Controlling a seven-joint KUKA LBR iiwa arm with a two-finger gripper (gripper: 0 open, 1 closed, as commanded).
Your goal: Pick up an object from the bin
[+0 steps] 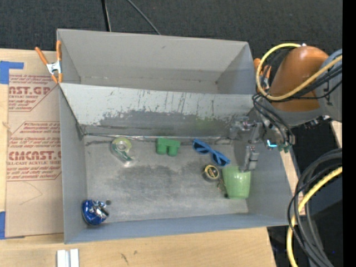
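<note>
- Pale green cup point(238, 184): on the floor of the bin point(156, 65), near the right wall, toward the front-right corner. Can't tell if it's upright or tipped.
- Gripper point(250, 163): hangs over the cup's back edge, tip at or just beside it; contact unclear. Open or closed can't be told from this angle, and nothing is seen gripped.
- Step, my read: positioning over the cup, grasp not yet made, so the task is at an early stage.
- Next move prob. needs the gripper to go down so it straddles the cup's rim or body, close, then lift straight up. Right wall is close, so little room on that side.
- Small round black & yellow item point(211, 172): just left of the cup, near enough to get nudged.
- Blue sunglasses point(211, 152): left of the gripper, toward the back wall, apart from the cup.
- Green block point(167, 146) & clear tape roll point(121, 148): along the floor's back edge, well apart from the cup.
- Shiny blue ball-like thing point(93, 211): front-left corner, well apart from everything else.
</note>
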